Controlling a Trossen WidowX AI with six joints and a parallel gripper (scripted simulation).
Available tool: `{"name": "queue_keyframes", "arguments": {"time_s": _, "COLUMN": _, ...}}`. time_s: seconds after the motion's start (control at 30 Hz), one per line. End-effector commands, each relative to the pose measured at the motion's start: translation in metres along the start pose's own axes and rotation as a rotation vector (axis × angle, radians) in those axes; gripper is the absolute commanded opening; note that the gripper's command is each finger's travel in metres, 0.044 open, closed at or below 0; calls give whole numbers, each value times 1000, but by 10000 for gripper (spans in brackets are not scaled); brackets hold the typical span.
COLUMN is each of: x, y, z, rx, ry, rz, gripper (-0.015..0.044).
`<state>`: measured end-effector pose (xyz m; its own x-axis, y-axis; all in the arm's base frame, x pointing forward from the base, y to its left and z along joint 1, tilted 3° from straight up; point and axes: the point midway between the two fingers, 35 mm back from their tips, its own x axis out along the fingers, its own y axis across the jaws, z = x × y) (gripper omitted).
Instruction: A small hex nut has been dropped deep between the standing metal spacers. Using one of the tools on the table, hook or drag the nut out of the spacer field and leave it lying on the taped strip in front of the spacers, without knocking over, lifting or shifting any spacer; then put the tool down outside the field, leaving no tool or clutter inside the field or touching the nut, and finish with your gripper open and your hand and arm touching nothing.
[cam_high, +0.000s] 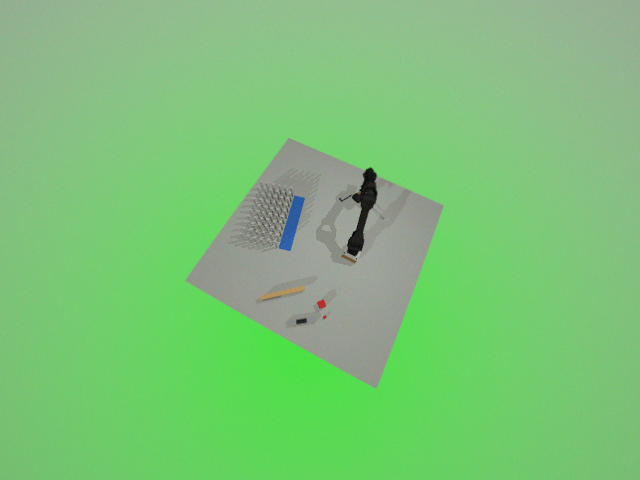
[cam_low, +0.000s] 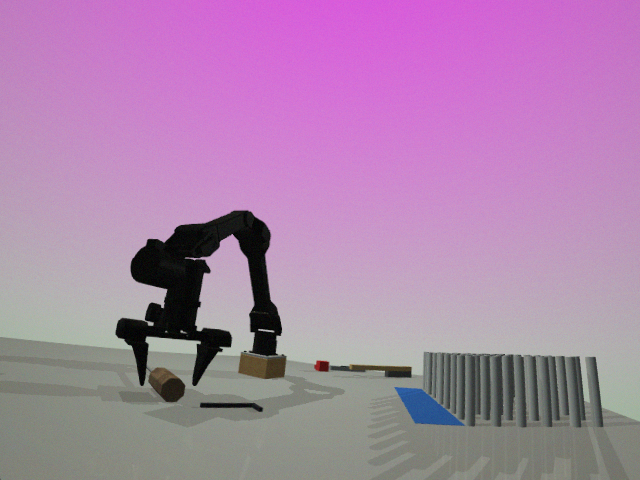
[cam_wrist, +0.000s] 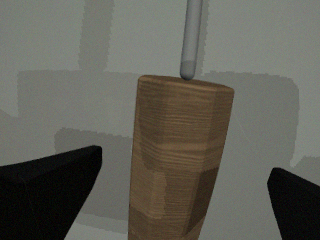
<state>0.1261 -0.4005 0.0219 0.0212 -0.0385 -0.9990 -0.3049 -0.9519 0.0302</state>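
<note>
My gripper (cam_low: 169, 384) (cam_wrist: 189, 168) is open, its fingers apart on either side of the wooden handle (cam_low: 173, 388) (cam_wrist: 175, 120) of a tool. In the wrist view, gaps show between the handle and both fingers. The handle appears to lie on the table; its grey metal rod (cam_high: 378, 212) (cam_wrist: 192, 40) runs away from it. A black bent key (cam_high: 345, 198) (cam_low: 227, 405) lies beside the gripper. The standing grey spacers (cam_high: 268, 214) (cam_low: 469, 392) look upright. The blue taped strip (cam_high: 292, 223) (cam_low: 431, 408) runs in front of them. The nut cannot be made out.
A light wooden stick (cam_high: 283, 293) (cam_low: 379, 367) lies across the table from the gripper. Near it are a red block (cam_high: 321, 303) (cam_low: 321, 365), a smaller red piece (cam_high: 324, 317) and a black block (cam_high: 301, 321). The arm stands on a wooden base (cam_low: 261, 365).
</note>
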Motion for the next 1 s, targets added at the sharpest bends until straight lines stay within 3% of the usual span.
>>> {"name": "queue_keyframes", "arguments": {"time_s": 0.0, "x": -54, "y": 3, "z": -2, "rx": 0, "ry": 21, "rz": 30, "gripper": 440}}
{"name": "queue_keyframes", "arguments": {"time_s": 0.87, "x": -57, "y": 3, "z": -2, "rx": 0, "ry": 21, "rz": 30, "gripper": 440}}
{"name": "queue_keyframes", "arguments": {"time_s": 0.97, "x": -57, "y": 0, "z": -4, "rx": 13, "ry": -66, "rz": 99, "gripper": 440}}
